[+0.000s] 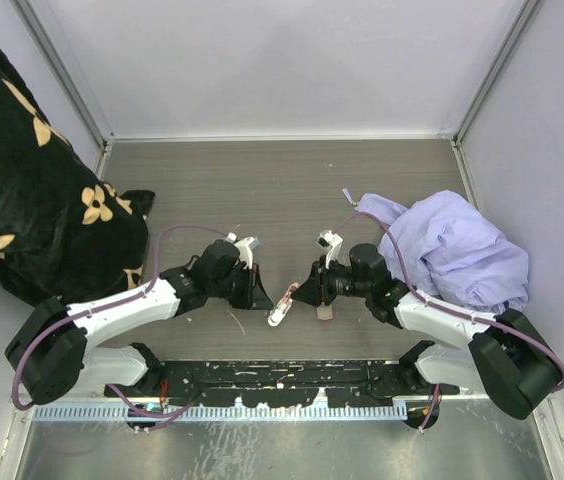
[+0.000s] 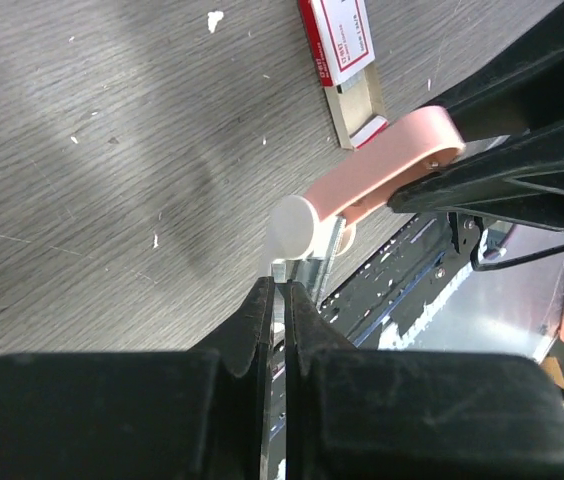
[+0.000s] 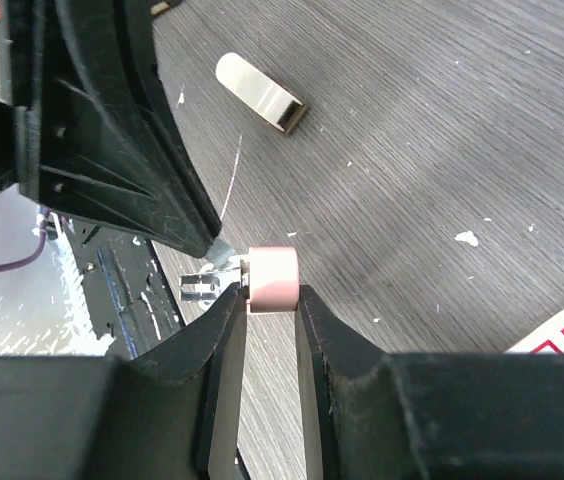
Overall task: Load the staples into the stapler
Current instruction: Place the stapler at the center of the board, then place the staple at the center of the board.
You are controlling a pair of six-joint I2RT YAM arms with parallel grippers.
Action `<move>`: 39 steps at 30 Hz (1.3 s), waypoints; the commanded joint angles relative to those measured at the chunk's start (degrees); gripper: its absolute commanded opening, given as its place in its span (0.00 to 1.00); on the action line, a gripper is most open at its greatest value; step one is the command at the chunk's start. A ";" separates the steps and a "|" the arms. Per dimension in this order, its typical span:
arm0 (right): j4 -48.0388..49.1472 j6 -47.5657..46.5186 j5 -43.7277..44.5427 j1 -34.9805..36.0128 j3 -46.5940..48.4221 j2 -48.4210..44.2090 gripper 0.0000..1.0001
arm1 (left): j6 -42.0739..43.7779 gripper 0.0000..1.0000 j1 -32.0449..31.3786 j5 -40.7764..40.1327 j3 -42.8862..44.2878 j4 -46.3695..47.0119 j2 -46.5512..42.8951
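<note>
From above we see two black robot arms meeting over the middle of a grey wood-grain table (image 1: 292,190). The left gripper (image 2: 280,292) and the right gripper (image 3: 272,297) come almost nose to nose.

Between them is the stapler (image 2: 382,168), a small one with a pale pink upper arm and a white rounded end; it is hinged open, so its bare metal channel shows underneath. The right gripper is clamped on the pink end, one finger on either side, and holds it up, seemingly clear of the table top. The left gripper's jaws are pressed together with hardly a gap; their tips sit at the metal channel just under the white end, though we cannot tell whether any metal is actually pinched between them.

The staples (image 2: 340,40) lie flat on the table just beyond the stapler (a red-and-white printed box, its tan inner tray slid partway out towards the pink arm); neither gripper touches them. A small white rounded piece (image 3: 260,92) with a tan end lies by itself on the table, apart from the stapler.

A black blanket (image 1: 32,180) with gold flowers is heaped at the table's left edge; a lilac cloth (image 1: 457,245) lies crumpled at the right, behind the right arm.
</note>
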 commanded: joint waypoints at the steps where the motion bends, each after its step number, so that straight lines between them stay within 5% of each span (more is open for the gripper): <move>1: -1.37 -1.22 2.08 0.31 3.65 1.12 0.00 | 4.88 0.02 -1.95 -7.14 5.46 -5.98 -1.37; 10: -5.43 -0.09 8.22 0.53 6.47 6.08 0.01 | 9.44 0.00 -4.97 -19.93 11.12 -14.11 1.37; 23: -6.15 1.48 15.85 0.73 7.98 9.87 0.01 | 16.99 0.00 -13.33 -48.25 20.95 -25.61 16.79; 34: -6.21 2.98 19.45 0.73 7.71 9.06 0.01 | 20.75 0.01 -19.46 -56.81 25.11 -26.32 27.46; 39: -6.12 3.12 19.48 0.71 7.65 9.00 0.01 | 19.49 0.10 -21.39 -56.63 25.32 -26.96 29.51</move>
